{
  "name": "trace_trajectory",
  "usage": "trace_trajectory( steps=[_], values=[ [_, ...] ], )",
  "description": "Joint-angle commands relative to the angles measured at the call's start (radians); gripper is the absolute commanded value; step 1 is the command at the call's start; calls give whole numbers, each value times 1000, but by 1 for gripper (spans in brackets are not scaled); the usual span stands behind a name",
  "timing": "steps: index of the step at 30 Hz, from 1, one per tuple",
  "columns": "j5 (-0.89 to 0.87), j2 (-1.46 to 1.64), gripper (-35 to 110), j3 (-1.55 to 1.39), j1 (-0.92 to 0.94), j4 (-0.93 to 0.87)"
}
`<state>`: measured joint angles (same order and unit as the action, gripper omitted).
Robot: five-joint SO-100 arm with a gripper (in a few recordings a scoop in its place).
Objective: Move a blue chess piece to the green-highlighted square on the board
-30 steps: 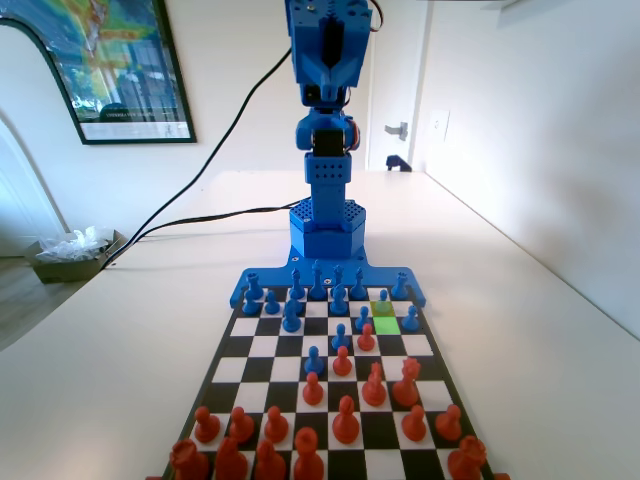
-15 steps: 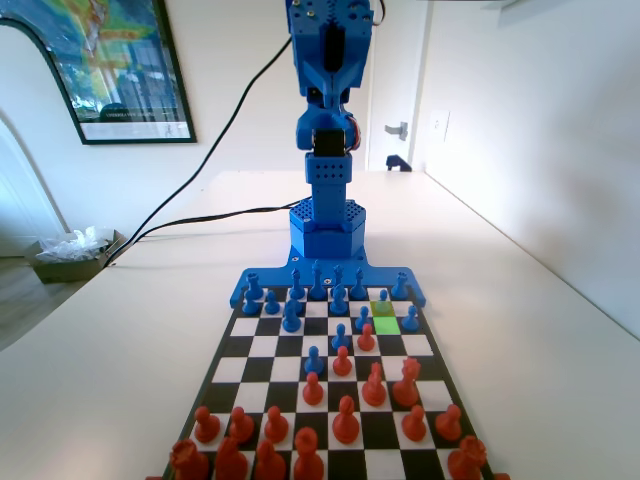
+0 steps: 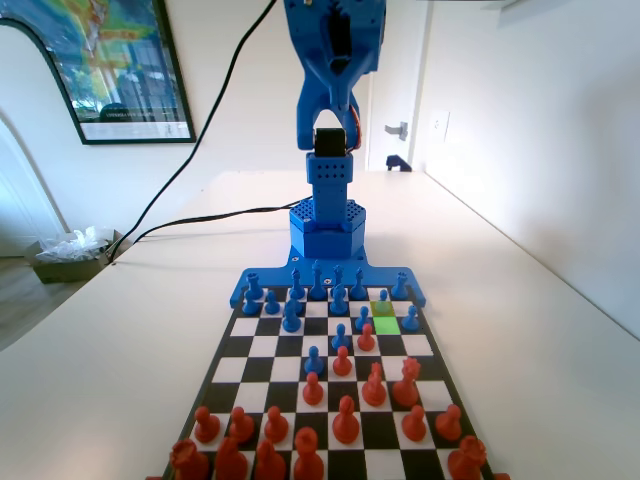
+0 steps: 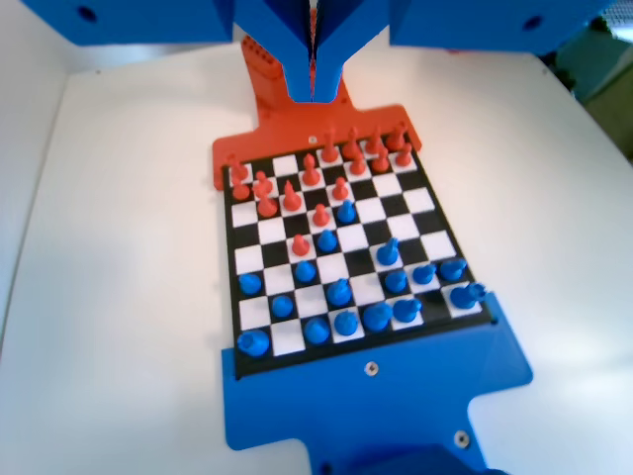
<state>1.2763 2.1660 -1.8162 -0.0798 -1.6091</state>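
End effector (image 4: 314,84) seemingly closed, empty, high above the board (image 4: 348,247)

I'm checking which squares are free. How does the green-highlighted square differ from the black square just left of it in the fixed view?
The green-highlighted square is bright lime and bare; the black square beside it is plain black and has a blue pawn standing on it. Both lie in the same row of the board and look the same size.
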Motion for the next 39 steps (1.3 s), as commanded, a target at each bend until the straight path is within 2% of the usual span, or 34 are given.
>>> trace_trajectory(
  steps=[1, 15, 39],
  values=[
    [-38, -40, 4, 15, -37, 34],
    [-265, -164, 7, -270, -161, 288],
    [-371, -354, 9, -515, -245, 626]
  ],
)
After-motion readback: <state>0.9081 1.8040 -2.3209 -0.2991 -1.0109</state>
